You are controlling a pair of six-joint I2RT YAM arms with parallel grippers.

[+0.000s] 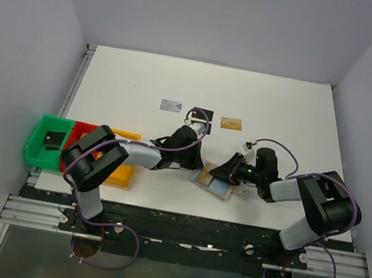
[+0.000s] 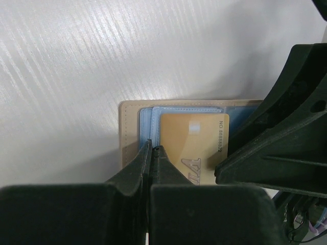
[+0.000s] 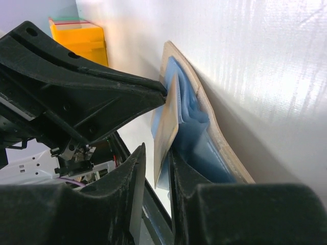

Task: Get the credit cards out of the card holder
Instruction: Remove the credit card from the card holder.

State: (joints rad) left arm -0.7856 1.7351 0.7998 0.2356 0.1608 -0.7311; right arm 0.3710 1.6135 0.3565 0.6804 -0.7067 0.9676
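White tabletop: matt, fine ribbed grain. Tan bifold card holder: leather-like, stitched blue-grey lining. Gold-orange card: glossy plastic.

The left gripper and right gripper meet over the card holder. Beyond it lie four credit cards; left of it, coloured bins.

Both grippers crowd the middle of the top view: the left gripper and right gripper meet tip to tip over the holder, leaving almost no gap between them. Just above lie a silver card, two black cards and a gold card. At the left edge, bins block the way. The upper band and right side of the table lie open.
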